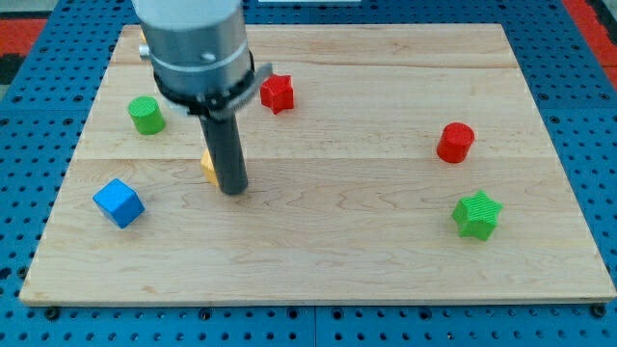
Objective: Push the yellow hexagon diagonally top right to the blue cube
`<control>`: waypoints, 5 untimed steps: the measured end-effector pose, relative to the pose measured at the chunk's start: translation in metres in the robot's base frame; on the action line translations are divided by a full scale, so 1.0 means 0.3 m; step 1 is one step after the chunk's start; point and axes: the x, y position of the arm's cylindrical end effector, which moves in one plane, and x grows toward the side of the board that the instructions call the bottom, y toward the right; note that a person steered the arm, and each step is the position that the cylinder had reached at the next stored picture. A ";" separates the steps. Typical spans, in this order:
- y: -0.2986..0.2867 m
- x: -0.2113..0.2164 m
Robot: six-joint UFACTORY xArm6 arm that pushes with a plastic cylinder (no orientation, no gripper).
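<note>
My tip (232,190) sits touching the yellow hexagon (207,165), mostly hiding it; blue cube (119,202) is left, nearer. No tool jaws here.

blue cube (119,202), yellow hexagon (207,165), red star (277,93), green cylinder (147,115).

Yellow block (207,165): mostly hidden behind the rod, only a sliver showing at its left side; shape cannot be made out. Arm housing (196,43) cut off by the view's top edge. My tip (233,190) sits just right of the sliver; contact unclear.
</note>
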 end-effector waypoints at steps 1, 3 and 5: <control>-0.118 -0.163; -0.254 -0.191; -0.134 -0.314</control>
